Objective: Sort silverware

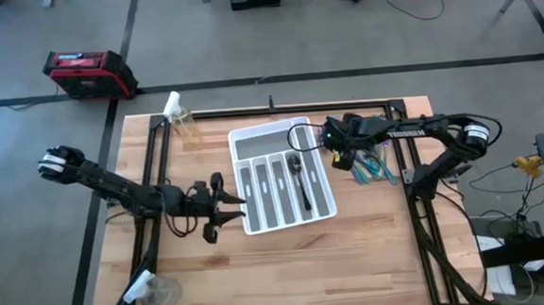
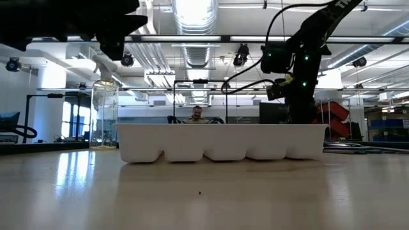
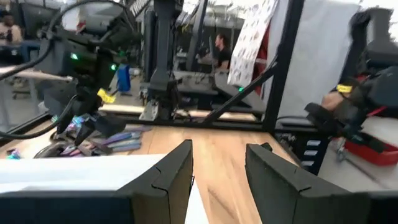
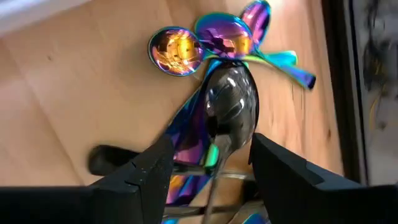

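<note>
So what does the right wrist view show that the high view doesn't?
Only the right wrist view shows the pile up close: three iridescent spoon bowls fanned on the wood, with a silvery spoon lying over them between the right gripper's open fingers.

Only the high view shows the white tray with a dark spoon in one compartment, the left gripper open beside the tray, and a spray bottle.

Both show the silverware pile on the table right of the tray, with the right gripper over it.
</note>
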`<move>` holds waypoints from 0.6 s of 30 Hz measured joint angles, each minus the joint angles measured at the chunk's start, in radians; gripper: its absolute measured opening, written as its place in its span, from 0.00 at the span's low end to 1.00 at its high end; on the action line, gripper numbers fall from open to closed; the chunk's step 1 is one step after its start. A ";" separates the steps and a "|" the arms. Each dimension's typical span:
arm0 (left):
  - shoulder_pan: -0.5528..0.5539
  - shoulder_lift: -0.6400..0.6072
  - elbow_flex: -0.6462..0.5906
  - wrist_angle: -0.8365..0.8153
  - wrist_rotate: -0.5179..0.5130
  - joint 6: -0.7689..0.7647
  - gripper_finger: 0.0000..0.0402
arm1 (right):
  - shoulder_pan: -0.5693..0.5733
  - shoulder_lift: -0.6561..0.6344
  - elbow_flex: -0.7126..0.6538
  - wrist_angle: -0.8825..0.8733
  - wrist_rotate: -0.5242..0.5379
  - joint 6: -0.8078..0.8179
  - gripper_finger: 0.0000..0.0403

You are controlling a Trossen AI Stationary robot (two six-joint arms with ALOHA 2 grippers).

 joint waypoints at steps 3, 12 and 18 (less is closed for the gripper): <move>0.000 0.040 0.054 -0.053 -0.012 -0.001 0.33 | -0.018 0.023 -0.001 0.020 -0.006 -0.090 0.51; 0.001 0.116 0.173 -0.140 -0.038 0.036 0.33 | -0.117 0.122 0.001 0.107 -0.013 -0.245 0.56; 0.001 0.116 0.204 -0.222 -0.043 0.026 0.33 | -0.150 0.153 0.004 0.136 -0.014 -0.246 0.47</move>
